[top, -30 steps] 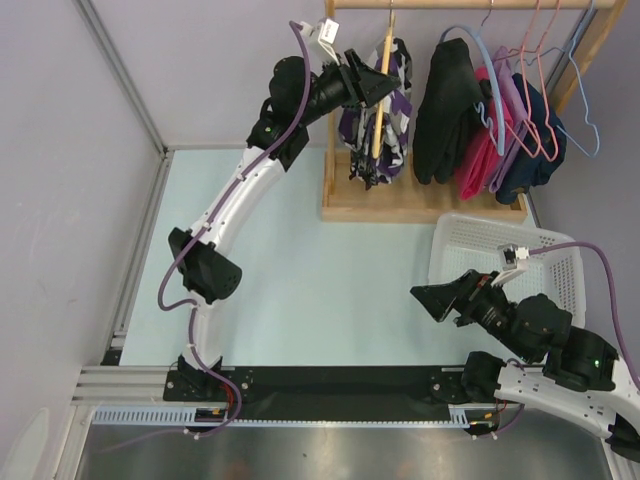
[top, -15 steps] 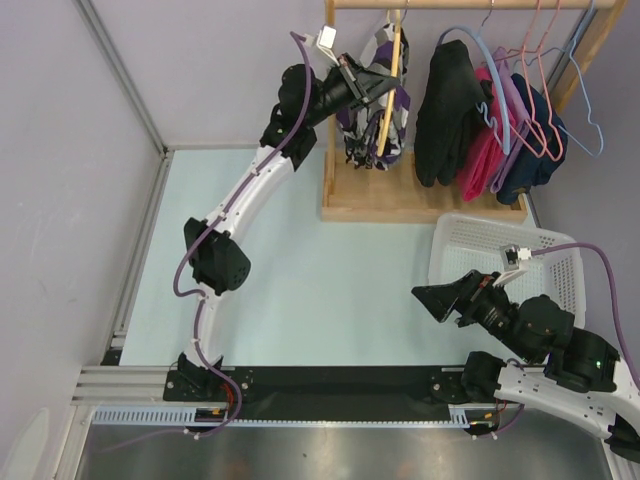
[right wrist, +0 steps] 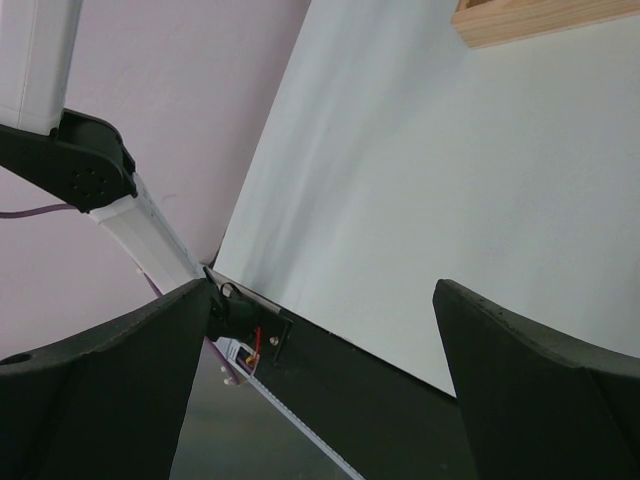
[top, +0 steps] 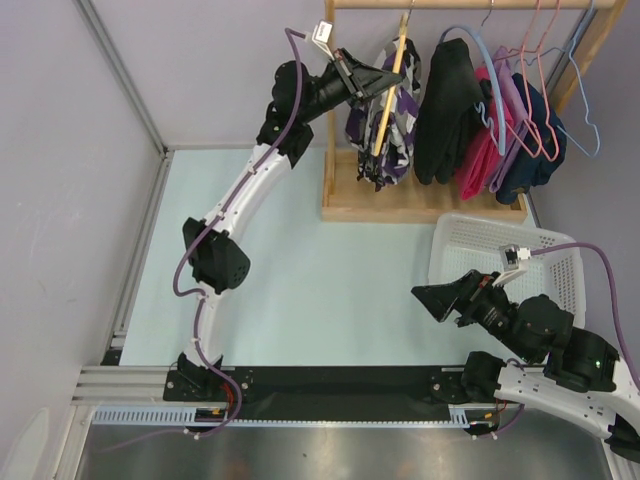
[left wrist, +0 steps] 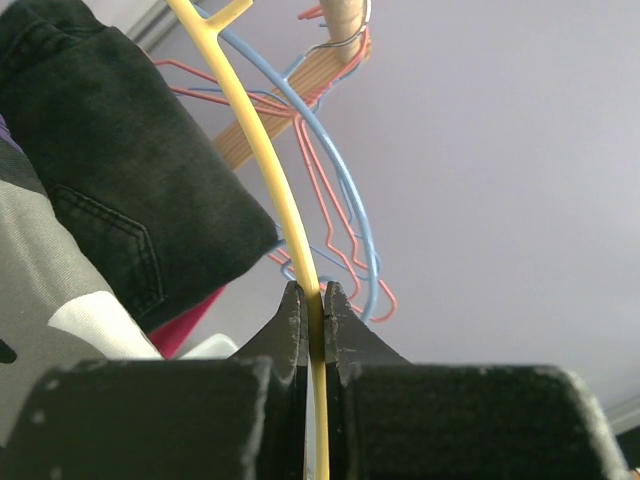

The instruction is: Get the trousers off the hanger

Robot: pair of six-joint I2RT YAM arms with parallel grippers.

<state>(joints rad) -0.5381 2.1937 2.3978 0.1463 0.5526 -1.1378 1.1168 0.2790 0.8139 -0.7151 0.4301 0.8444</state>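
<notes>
The trousers (top: 385, 125), patterned purple, white and black, hang on a yellow hanger (top: 392, 85) at the left end of the wooden rail. My left gripper (top: 383, 80) reaches in from the left and is shut on that hanger's thin yellow wire. The left wrist view shows the wire (left wrist: 262, 150) pinched between the black fingertips of the left gripper (left wrist: 313, 295), with the trousers' grey-and-white cloth (left wrist: 40, 290) at the lower left. My right gripper (top: 428, 297) hovers well above the table at the left edge of the basket. Seen from the wrist, the right gripper (right wrist: 322, 290) is wide open and holds nothing.
A wooden rack base (top: 420, 205) stands at the back. More clothes hang to the right: a black garment (top: 445, 100), a pink one (top: 480, 140), a navy one (top: 530, 140), plus bare blue and pink hangers (top: 575, 110). A white basket (top: 500, 250) sits at front right.
My left gripper has closed on the yellow hanger, and the hanger with the trousers has shifted slightly right. The right arm has not moved.
</notes>
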